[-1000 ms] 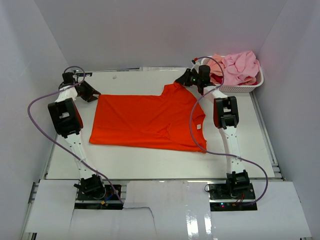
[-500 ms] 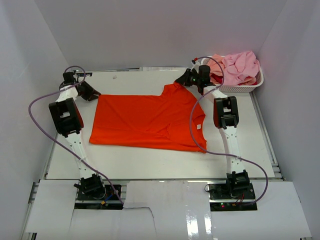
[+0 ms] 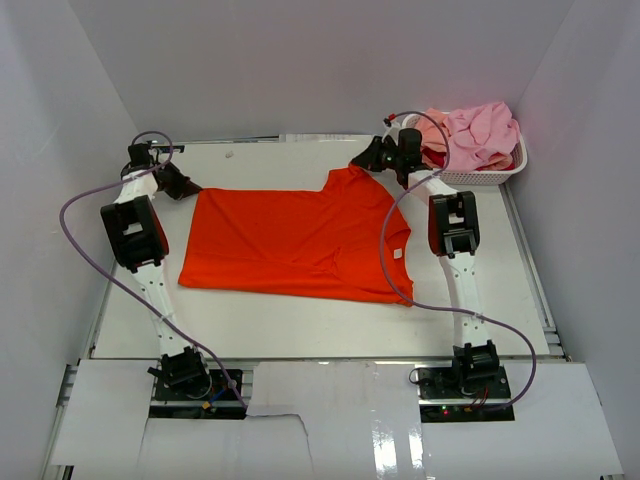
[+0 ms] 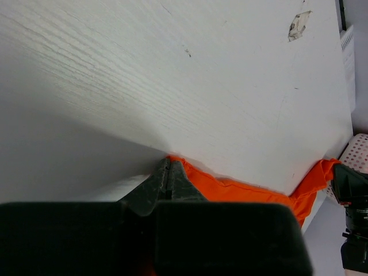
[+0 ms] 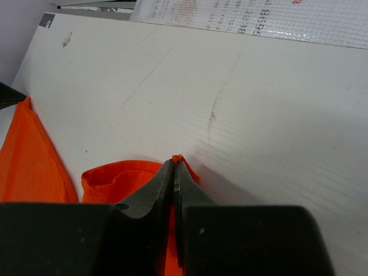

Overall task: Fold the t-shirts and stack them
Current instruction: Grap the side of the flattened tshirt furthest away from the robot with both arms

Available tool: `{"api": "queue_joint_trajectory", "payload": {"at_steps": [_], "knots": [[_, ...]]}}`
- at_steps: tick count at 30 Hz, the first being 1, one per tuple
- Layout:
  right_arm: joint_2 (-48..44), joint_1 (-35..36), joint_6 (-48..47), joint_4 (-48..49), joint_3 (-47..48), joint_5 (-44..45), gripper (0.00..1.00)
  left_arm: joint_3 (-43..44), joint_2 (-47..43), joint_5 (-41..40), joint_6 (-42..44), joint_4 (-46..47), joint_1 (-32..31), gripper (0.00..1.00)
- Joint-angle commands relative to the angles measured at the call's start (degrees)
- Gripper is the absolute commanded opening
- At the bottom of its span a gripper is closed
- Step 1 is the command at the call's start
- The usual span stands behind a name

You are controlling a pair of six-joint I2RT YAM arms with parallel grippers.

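The orange t-shirt (image 3: 290,240) lies flat on the table (image 3: 300,320), long axis left to right. The left gripper (image 4: 168,167) pinches its far left corner, the right gripper (image 5: 174,164) its far right corner. The cloth lies nearer than both.

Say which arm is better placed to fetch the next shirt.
Probably right: the right gripper pinches the orange t-shirt beside the white basket of pink shirts; the left gripper is across the table.
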Motion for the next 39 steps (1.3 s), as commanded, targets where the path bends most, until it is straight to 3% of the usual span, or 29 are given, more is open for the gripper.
{"api": "queue_joint_trajectory", "payload": {"at_steps": [1, 25, 39], "knots": [[-6.4, -0.4, -2.0, -0.2, -0.6, -0.5, 0.08, 2.0, -1.4, 1.0, 1.0, -0.5, -0.4, 0.00], [-24.4, -2.4, -8.4, -10.5, -9.9, -5.0, 0.08, -7.3, -13.8, -1.3, 1.4, 5.1, -0.3, 0.00], [-33.5, -2.4, -8.8, -6.9, -25.8, -6.9, 0.08, -15.2, -18.9, -3.8, 1.0, 7.1, -0.2, 0.00]]}}
